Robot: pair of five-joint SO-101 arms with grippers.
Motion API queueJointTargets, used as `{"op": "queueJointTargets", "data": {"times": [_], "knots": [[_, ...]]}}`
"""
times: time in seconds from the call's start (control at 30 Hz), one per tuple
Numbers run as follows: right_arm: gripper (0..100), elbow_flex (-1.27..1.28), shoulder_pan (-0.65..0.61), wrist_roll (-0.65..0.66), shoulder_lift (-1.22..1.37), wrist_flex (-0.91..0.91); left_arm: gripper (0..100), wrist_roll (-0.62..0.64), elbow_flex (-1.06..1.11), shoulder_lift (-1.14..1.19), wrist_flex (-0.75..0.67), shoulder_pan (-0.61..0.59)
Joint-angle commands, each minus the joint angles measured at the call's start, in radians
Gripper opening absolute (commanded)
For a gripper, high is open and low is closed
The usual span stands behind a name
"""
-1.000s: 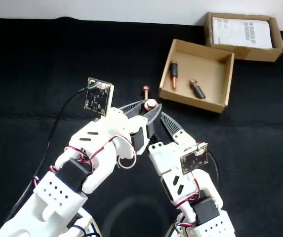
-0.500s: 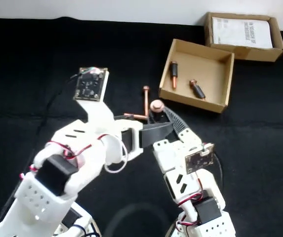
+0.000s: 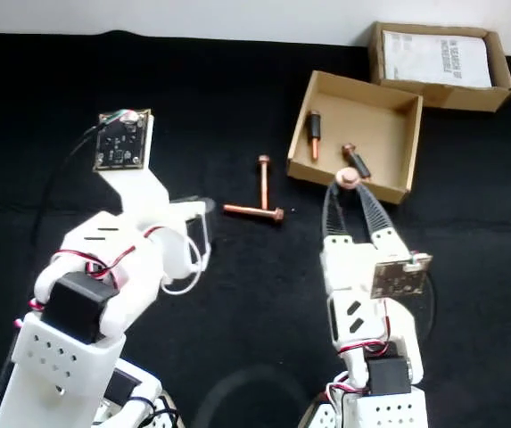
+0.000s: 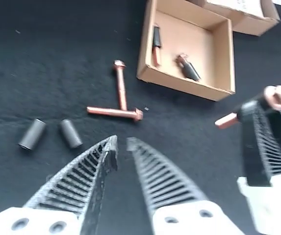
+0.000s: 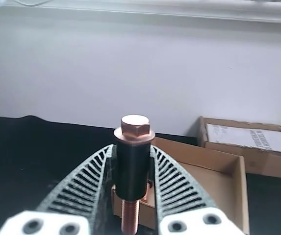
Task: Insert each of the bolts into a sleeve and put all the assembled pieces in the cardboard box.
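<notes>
My right gripper (image 3: 348,190) is shut on an assembled piece, a copper bolt (image 5: 134,128) standing upright in a black sleeve (image 5: 132,169). It hovers just before the front wall of the cardboard box (image 3: 385,125). Two assembled pieces (image 3: 314,134) (image 3: 357,161) lie in that box. On the black cloth lie two loose bolts (image 3: 263,178) (image 3: 252,211), their ends nearly touching. Two empty sleeves (image 4: 32,133) (image 4: 71,133) lie side by side nearer my left gripper (image 4: 121,143), which is nearly closed with nothing in it, above the cloth. The left arm (image 3: 121,259) stands at the left.
A second cardboard box (image 3: 438,89) holding a printed sheet sits behind the first, at the far right by the wall. The black cloth runs back to a white wall. Bare cloth lies between the loose bolts and the right arm.
The left gripper has drawn back to the left, away from the bolt and the right gripper. The right gripper has carried the assembled piece to the right, up to the box's front wall.
</notes>
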Motion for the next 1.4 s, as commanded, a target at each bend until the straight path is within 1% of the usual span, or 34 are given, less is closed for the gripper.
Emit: {"op": "queueJointTargets", "data": {"times": [0.0,0.13,0.23,0.3,0.4,0.5,0.63,1.03,1.37], "knots": [[0.7,-0.053,0.051,-0.035,-0.004,0.013,1,-0.037,0.016,-0.010,0.002,-0.062],[0.7,-0.145,0.051,-0.035,-0.002,0.096,1,-0.051,0.090,-0.010,-0.005,-0.127],[0.7,-0.183,0.053,-0.035,-0.002,0.105,1,-0.051,0.157,-0.010,-0.006,-0.179],[0.7,-0.199,0.053,-0.031,0.010,0.105,1,-0.051,0.214,-0.010,-0.034,-0.208],[0.7,-0.257,0.056,-0.034,0.097,0.105,1,-0.051,0.335,-0.010,-0.143,-0.259],[0.7,-0.343,0.056,-0.034,0.216,0.104,1,-0.051,0.472,-0.010,-0.298,-0.312],[0.7,-0.447,0.056,-0.034,0.354,0.099,1,-0.051,0.602,-0.010,-0.476,-0.340],[0.7,-0.719,0.062,-0.031,0.742,0.097,1,-0.051,0.835,-0.010,-0.781,-0.340],[0.7,-1.125,0.193,-0.035,1.239,0.102,1,-0.049,0.987,-0.010,-1.046,-0.340]]}}
